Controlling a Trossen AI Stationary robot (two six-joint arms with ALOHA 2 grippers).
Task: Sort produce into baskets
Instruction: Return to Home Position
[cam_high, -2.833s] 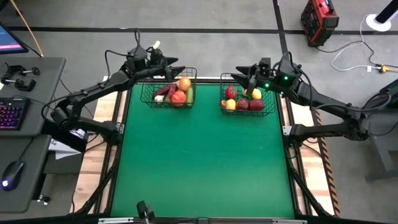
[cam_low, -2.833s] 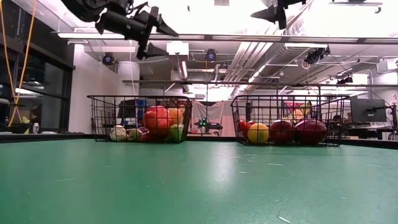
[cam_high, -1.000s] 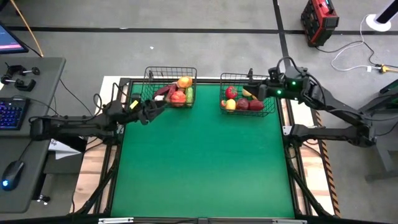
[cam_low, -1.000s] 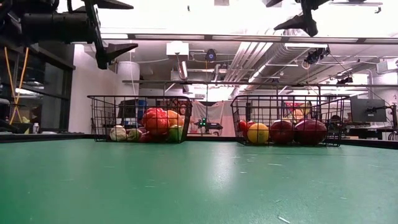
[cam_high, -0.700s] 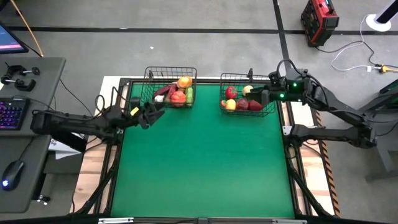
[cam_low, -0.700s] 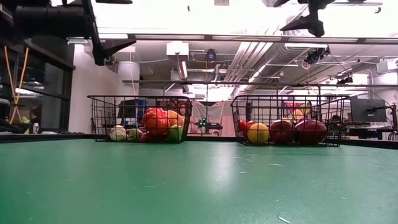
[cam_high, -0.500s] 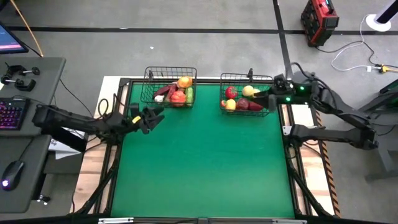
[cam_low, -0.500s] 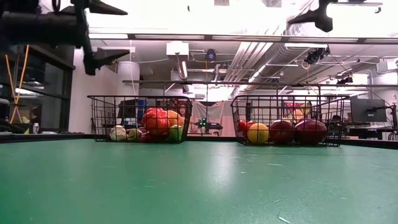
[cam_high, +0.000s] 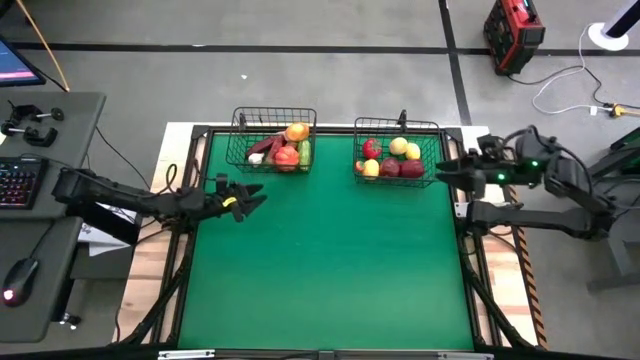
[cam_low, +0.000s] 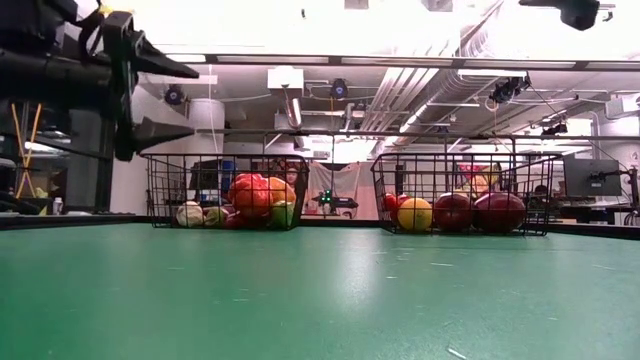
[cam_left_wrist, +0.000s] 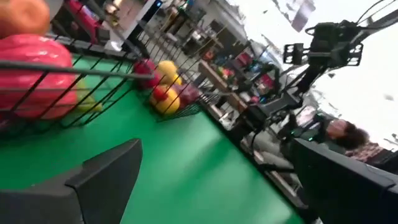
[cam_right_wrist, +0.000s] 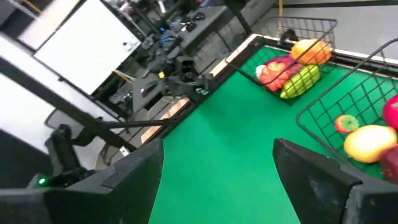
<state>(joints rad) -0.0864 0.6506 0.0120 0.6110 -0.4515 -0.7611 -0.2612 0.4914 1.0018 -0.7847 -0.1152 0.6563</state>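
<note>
Left pincer (cam_high: 243, 198) gapes empty near its basket (cam_high: 238, 135); right pincer (cam_high: 447, 168), fingers apart, just beside the other basket (cam_high: 436, 140)

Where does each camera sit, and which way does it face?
High view: overhead, looking down; left gripper and right gripper, both open.
Low view: at table level, facing left basket and right basket; left gripper above.
Left wrist view: on that wrist, facing right basket; own fingers.
Right wrist view: on that wrist, facing left basket; own fingers.
Shared: all show both baskets.
</note>
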